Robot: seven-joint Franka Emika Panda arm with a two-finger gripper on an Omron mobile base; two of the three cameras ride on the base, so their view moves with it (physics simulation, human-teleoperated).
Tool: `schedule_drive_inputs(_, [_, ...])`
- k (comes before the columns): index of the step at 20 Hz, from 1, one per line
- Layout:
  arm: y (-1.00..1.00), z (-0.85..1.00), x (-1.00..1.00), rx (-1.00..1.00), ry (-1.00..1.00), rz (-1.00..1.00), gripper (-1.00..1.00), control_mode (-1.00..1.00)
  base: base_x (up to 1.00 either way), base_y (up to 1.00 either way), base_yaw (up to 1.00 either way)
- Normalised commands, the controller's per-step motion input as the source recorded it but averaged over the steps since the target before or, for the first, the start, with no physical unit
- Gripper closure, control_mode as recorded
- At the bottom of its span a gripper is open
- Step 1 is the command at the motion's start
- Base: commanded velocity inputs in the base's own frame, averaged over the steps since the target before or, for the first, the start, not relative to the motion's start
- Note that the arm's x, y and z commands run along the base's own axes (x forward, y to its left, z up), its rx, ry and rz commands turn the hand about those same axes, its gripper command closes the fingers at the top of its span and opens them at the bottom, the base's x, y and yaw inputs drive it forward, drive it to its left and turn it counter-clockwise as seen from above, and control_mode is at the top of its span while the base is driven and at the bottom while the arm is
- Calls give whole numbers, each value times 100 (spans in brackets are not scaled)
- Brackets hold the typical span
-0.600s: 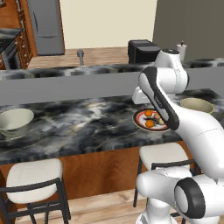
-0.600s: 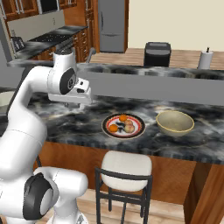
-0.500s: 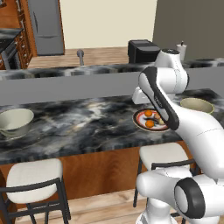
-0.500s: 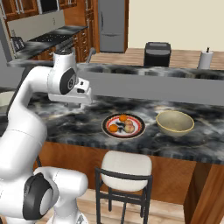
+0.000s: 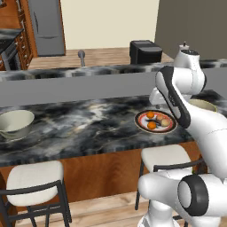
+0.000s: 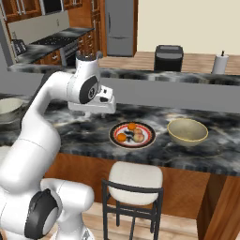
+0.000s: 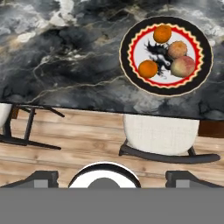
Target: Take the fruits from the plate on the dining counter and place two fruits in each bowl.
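Though arm-hidden, plate (image 5: 142, 124) edge

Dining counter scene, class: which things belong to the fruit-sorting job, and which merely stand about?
Job:
fruits
plate
near bowl
far bowl
dining counter
gripper, open

Standing about:
stools
fridge
black appliance

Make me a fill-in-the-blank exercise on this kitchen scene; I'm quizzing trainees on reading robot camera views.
1. The number of fruits on the plate is ____.
2. Fruits already placed in the bowl beside the plate: ____.
3. The gripper holds ____.
4. The plate rests on the dining counter above a ____.

Missing words: four; none; nothing; stool
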Motion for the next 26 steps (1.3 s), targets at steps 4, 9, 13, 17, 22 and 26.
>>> schedule_drive_inputs(4, [-37, -10, 20, 0, 0, 0, -100, -100, 0, 0, 0])
schedule_drive_inputs(9, [-11, -36, 40, -3, 1, -4, -100, -100, 0, 0, 0])
schedule_drive_inputs(13, [-21, -38, 49, -1, 5, -3, -100, -100, 0, 0, 0])
schedule_drive_inputs(17, [-49, -30, 44, 0, 0, 0, -100, -100, 0, 0, 0])
schedule_drive_inputs(22, [-41, -33, 40, 0, 0, 0, -100, -100, 0, 0, 0])
schedule_drive_inputs(26, [-20, -24, 46, 0, 1, -9, -100, -100, 0, 0, 0])
